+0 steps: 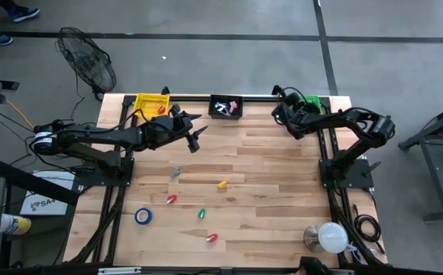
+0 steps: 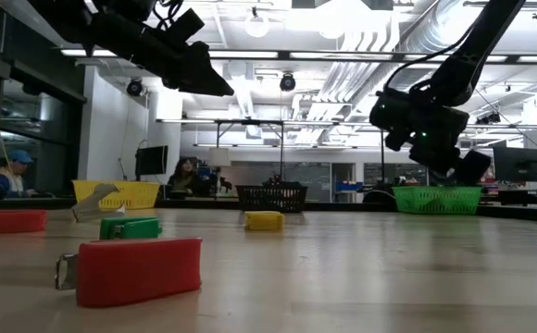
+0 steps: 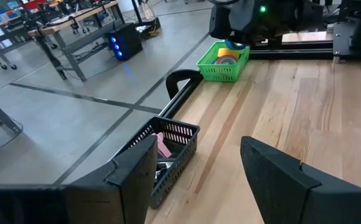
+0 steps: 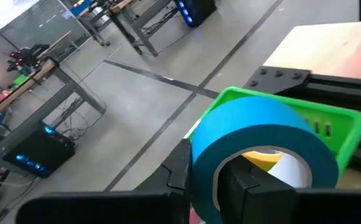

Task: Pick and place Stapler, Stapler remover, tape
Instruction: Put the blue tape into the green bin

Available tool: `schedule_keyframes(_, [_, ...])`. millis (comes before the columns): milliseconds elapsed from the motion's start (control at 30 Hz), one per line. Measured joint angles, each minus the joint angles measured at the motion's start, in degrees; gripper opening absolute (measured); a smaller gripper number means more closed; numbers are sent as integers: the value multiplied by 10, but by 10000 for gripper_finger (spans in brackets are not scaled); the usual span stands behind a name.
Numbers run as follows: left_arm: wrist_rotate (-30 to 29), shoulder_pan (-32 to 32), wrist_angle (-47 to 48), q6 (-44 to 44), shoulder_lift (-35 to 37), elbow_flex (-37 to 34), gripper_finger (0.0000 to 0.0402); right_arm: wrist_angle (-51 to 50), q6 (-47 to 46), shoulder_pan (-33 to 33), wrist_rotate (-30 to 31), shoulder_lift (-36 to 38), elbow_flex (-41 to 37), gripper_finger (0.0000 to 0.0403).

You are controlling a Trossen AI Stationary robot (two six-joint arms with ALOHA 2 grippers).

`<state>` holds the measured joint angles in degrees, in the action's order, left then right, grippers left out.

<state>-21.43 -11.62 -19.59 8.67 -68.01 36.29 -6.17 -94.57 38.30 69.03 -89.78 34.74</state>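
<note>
My right gripper (image 4: 211, 180) is shut on a blue tape roll (image 4: 261, 134) at the table's far right. It hangs just above a green basket (image 4: 345, 127) that holds a yellow roll (image 4: 264, 158). My left gripper (image 3: 199, 168) stands open and holds nothing. It is raised over the table's far left-middle, facing a black basket (image 3: 177, 146). Another blue tape roll (image 1: 143, 216) lies flat near the front left. Small stapler-like pieces lie on the table: red (image 2: 134, 270), green (image 2: 130, 227) and yellow (image 2: 264, 220). A grey stapler remover (image 1: 176, 172) lies near them. My right gripper holds the blue roll by the ring's wall (image 4: 200, 165), with one finger inside the open centre and one outside. The fingers slant slightly down. The roll is lifted clear above the green basket, and its open centre faces back along the fingers.
A yellow basket (image 1: 151, 103) stands at the far left and the black basket (image 1: 225, 107) at the far middle. A white round object (image 1: 330, 237) sits at the front right corner. Another red piece (image 1: 211, 238) lies near the front edge.
</note>
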Motion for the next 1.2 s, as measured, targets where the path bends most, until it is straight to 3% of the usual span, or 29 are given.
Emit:
schedule_keyframes(500, [-1,0,0,-1,0,0,225,41,73,71,-124,0,0,58])
schedule_keyframes(767, [-1,0,0,-1,0,0,225,42,109,70,-122,0,0,115])
schedule_keyframes(933, [-1,0,0,-1,0,0,225,43,142,61,-89,1,0,151])
schedule_keyframes(1200, [-1,0,0,-1,0,0,225,43,176,54,-71,2,0,185])
